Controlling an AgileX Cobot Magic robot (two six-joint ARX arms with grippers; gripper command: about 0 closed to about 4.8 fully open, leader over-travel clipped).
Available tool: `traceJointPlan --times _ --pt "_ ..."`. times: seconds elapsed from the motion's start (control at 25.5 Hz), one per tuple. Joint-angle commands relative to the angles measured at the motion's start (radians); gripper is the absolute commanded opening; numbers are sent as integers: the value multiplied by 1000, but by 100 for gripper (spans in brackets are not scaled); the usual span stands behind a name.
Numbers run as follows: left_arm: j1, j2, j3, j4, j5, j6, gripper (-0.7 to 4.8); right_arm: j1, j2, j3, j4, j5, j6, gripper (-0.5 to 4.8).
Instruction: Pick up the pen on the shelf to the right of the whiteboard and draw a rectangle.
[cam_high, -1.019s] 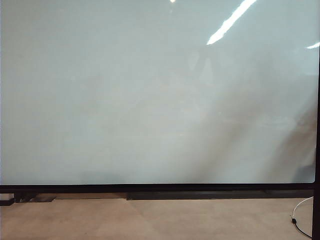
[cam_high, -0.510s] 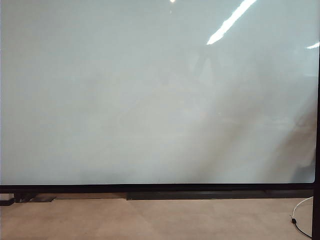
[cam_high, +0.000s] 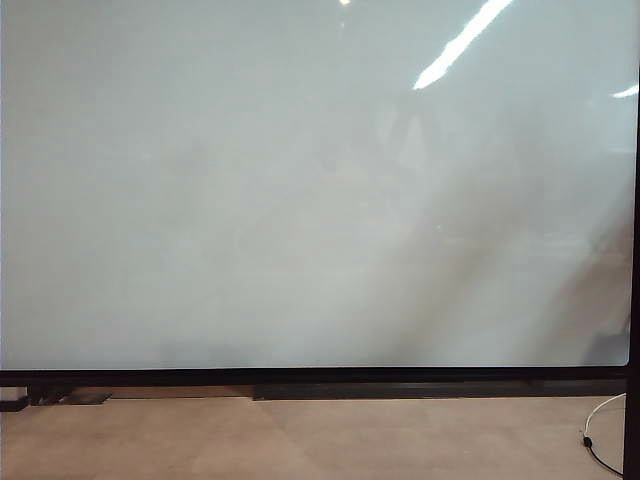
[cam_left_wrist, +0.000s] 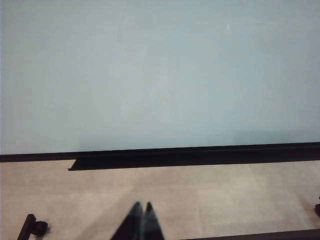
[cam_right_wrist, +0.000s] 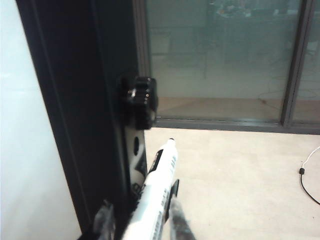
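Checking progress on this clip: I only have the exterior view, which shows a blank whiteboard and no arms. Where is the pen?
Observer: In the right wrist view, the pen sits between the fingers of the right gripper, beside the board's black frame.
Operator: Is it gripped?
Observer: I cannot tell. The fingers flank the barrel, but contact is unclear.
Operator: And the left gripper?
Observer: The left gripper is shut, over the floor in front of the whiteboard.
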Motion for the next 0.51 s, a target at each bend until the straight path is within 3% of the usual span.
traceJointPlan --times 0.04,0.51 --pt "0 0 4 8 2 0 -5 1 -4 3 10 -7 -3 143" --pt "0 0 4 8 2 0 -5 1 -4 3 16 -10 -6 115"
